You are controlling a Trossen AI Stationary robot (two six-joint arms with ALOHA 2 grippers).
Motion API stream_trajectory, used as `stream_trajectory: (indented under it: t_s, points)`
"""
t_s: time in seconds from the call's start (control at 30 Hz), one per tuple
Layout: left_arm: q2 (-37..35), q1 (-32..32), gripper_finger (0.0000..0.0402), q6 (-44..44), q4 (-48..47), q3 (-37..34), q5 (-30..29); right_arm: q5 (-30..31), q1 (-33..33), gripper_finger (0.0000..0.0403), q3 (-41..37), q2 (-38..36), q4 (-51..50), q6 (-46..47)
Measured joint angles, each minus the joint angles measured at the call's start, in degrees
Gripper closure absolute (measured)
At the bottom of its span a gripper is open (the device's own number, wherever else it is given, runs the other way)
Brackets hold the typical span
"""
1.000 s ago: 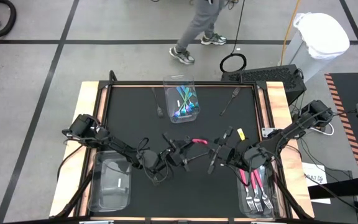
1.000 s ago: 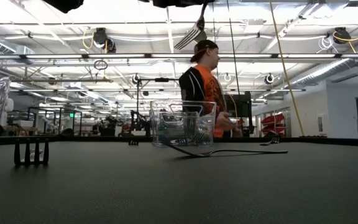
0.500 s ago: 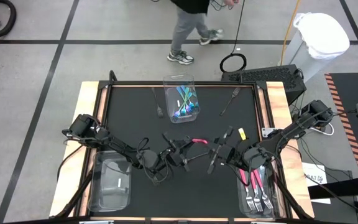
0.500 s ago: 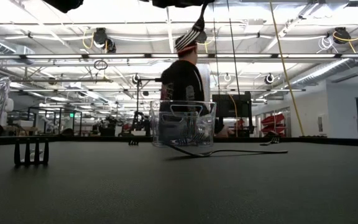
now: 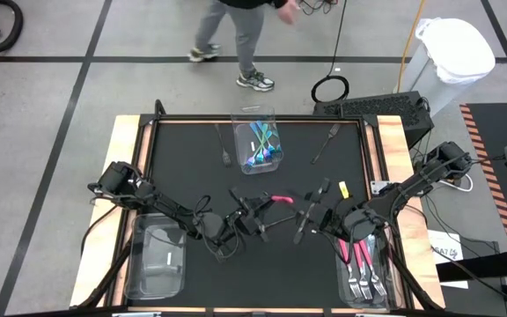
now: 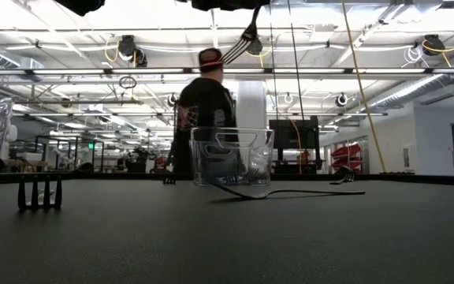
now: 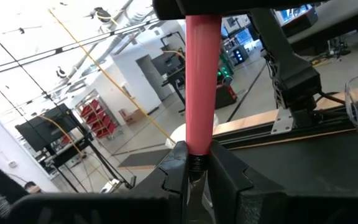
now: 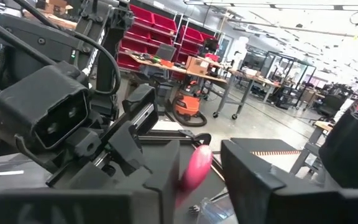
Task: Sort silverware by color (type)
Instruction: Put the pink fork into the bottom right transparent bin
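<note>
A pink-handled fork [image 5: 278, 201] hangs level above the middle of the black table, between my two grippers. My left gripper [image 5: 260, 214] is shut on it. My right gripper [image 8: 201, 163] is open, with its fingers on either side of the handle's free end [image 8: 196, 167]. The fork's silver head [image 6: 244, 41] shows high up in the low view. A clear bin [image 5: 258, 145] at the far middle holds teal and blue utensils. Another clear bin [image 5: 363, 264] at the near right holds pink forks. My left gripper pinches the fork between its two fingers at the neck [image 7: 196, 163], where the pink handle meets the metal. The handle [image 7: 201, 81] runs straight on from the fingers toward the right gripper. The fork is lifted clear of the table. My right gripper: a gap shows between the handle's end and one finger [image 8: 253, 180]. Whether the other finger [image 8: 166, 171] touches it I cannot tell.
An empty clear bin [image 5: 157, 255] stands at the near left. Dark forks lie loose on the table [image 5: 326, 141] [image 5: 224, 148], and one lies in front of the far bin [image 6: 290, 192]. A small yellow piece [image 5: 341, 188] lies right of centre. A person [image 5: 236, 35] walks beyond the far edge.
Both arms and the fork have kept their places. The person beyond the table's far edge has walked toward the left.
</note>
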Motion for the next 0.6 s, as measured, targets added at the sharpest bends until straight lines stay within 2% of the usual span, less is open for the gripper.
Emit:
stream_trajectory:
  t_s: [0.23, 0.47, 0.6]
  points:
    - [-0.01, 0.22, 0.0362, 0.39, -0.09, 0.00, -0.19, -1.10, 0.02, 0.0373, 0.00, 0.00, -0.63, -0.14]
    - [-0.02, 0.70, 0.0356, 2.72, -0.15, 0.00, 0.10, -0.91, 0.91, 0.0374, 0.00, -0.43, -1.54, -1.40]
    - [-0.04, 0.29, 0.0319, 2.39, -0.66, 0.01, -0.50, 0.05, 1.77, 0.0374, -0.03, -1.67, -4.05, -1.74]
